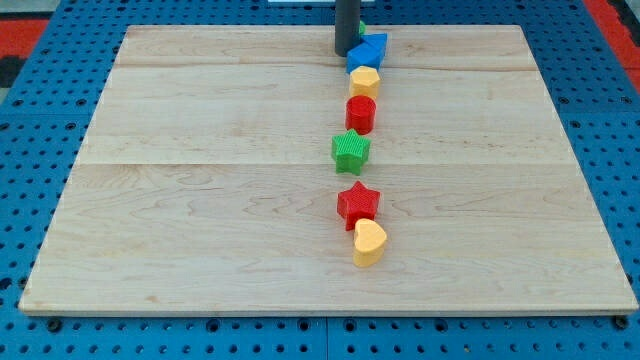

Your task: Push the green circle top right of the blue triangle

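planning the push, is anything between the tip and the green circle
Nothing visible stands between them. My tip sits at the view's top, against the left side of the blue triangle. Only a sliver of green, likely the green circle, shows right beside the rod, mostly hidden behind it. The yellow block lies below, out of the way.

My tip (346,53) rests on the board near the view's top; the dark rod stands upright.

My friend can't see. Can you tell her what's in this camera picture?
A dark rod with my tip stands at the top of a wooden board, touching a blue block. Below runs a line: yellow block, red block, green star, red star, yellow heart.
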`<state>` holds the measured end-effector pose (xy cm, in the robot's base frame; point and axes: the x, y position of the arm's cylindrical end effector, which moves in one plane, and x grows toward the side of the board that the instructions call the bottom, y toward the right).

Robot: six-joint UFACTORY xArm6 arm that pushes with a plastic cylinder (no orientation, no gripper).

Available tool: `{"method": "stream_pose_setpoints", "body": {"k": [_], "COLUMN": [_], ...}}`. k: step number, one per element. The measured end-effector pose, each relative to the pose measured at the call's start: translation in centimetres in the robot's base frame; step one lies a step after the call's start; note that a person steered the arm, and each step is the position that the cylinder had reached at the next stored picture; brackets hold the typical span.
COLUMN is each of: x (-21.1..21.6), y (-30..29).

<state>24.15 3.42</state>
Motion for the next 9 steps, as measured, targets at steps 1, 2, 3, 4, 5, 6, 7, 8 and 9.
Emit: {"method": "stream_pose_setpoints", "body": {"k": [1, 2, 3, 4, 5, 6, 7, 8, 9], "x": [0.3, 0.3, -0.4, -0.9, -1.2, -1.8, -2.4, -2.9, -4.2], "y": [-2.0, -7.2, -6.1, -6.0, -5.4, -2.9, -2.9, -1.3, 0.7]}}
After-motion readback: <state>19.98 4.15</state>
